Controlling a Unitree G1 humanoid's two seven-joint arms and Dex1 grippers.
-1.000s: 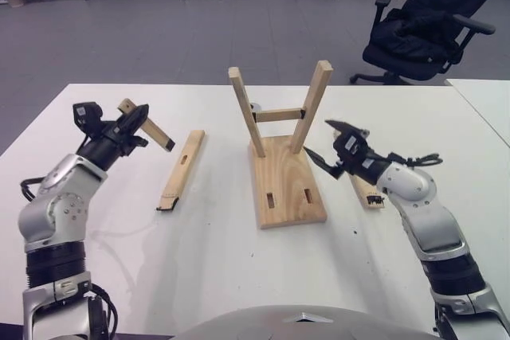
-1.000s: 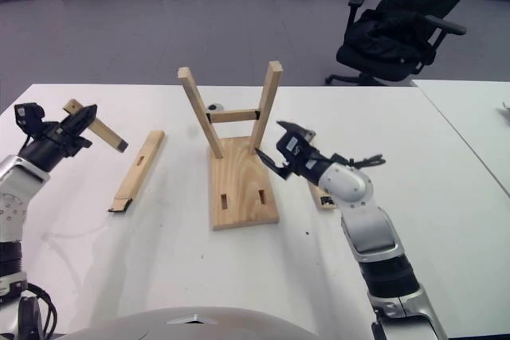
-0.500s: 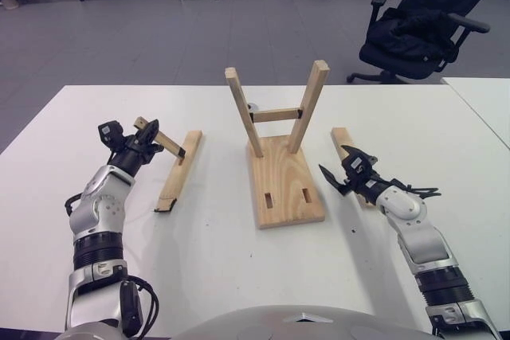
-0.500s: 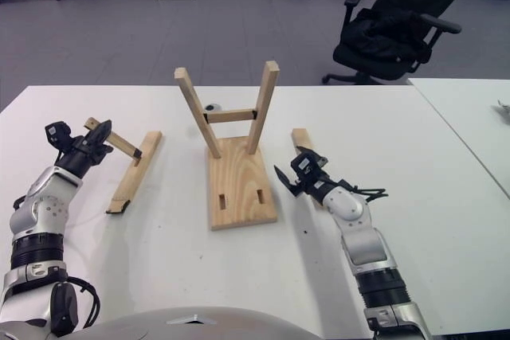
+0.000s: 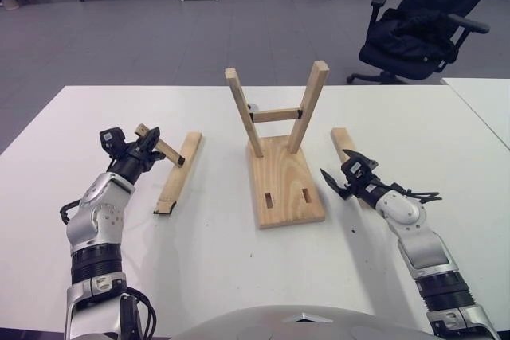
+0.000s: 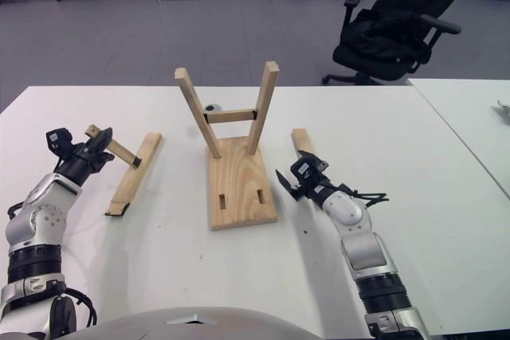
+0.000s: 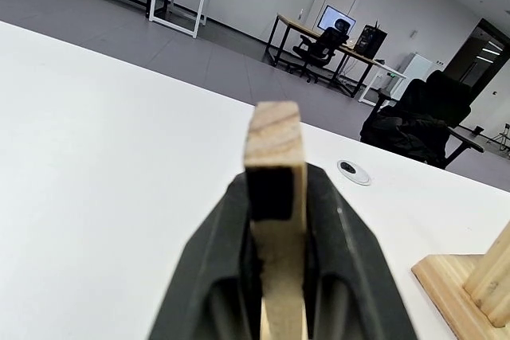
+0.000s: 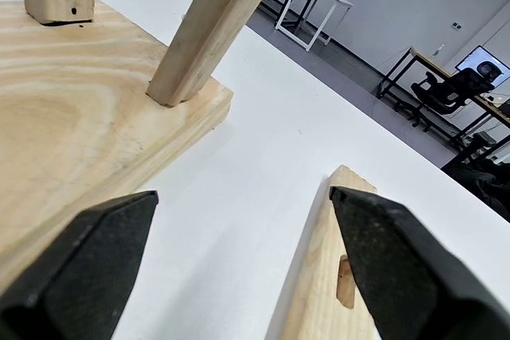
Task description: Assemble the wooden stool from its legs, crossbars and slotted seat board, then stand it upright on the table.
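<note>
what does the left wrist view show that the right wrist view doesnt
Left wrist view alone: the left claw shut on a crossbar, and a round grommet in the table. Right wrist view alone: the open right claw, with a loose slotted leg lying flat near it. Both: the seat board with a fitted leg standing in it, on the white table.

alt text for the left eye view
Half-built stool on a table: seat board flat, two legs and a crossbar sticking up. Left gripper holds a short bar beside a loose leg; open right gripper is by a second leg.
</note>
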